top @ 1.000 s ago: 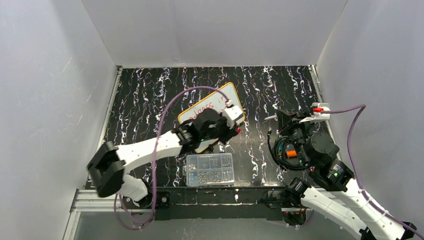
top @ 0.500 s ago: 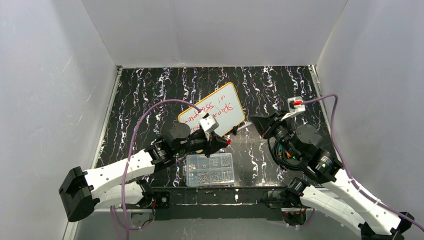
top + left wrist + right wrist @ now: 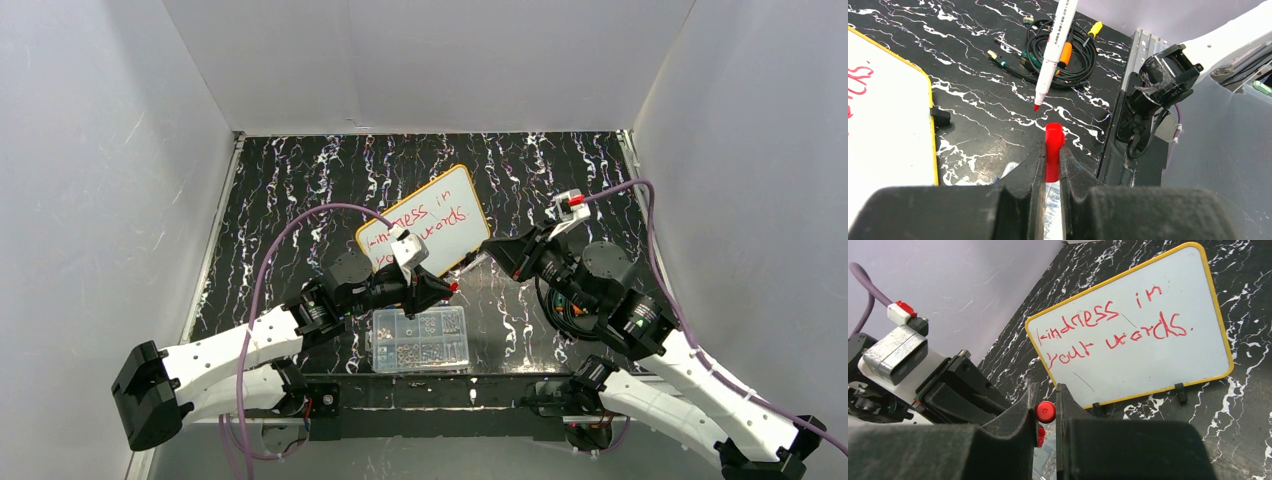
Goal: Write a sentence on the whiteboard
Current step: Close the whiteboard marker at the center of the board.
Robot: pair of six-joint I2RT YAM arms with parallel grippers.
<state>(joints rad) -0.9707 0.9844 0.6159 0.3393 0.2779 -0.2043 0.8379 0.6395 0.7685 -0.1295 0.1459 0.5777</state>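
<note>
Black marbled table [image 3: 300,180], whiteboard [image 3: 445,205], clear parts box [image 3: 420,340], coiled cables [image 3: 1083,65]

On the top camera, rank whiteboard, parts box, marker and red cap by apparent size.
1. whiteboard
2. clear parts box
3. marker in the right pincer, mostly hidden
4. red cap in the left pincer, a mere dot

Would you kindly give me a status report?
Left gripper shut on red plastic cap. Right gripper shut on white red-tipped marker, uncapped. Red sentence on yellow-rimmed whiteboard. Tip-to-cap gap clear.
</note>
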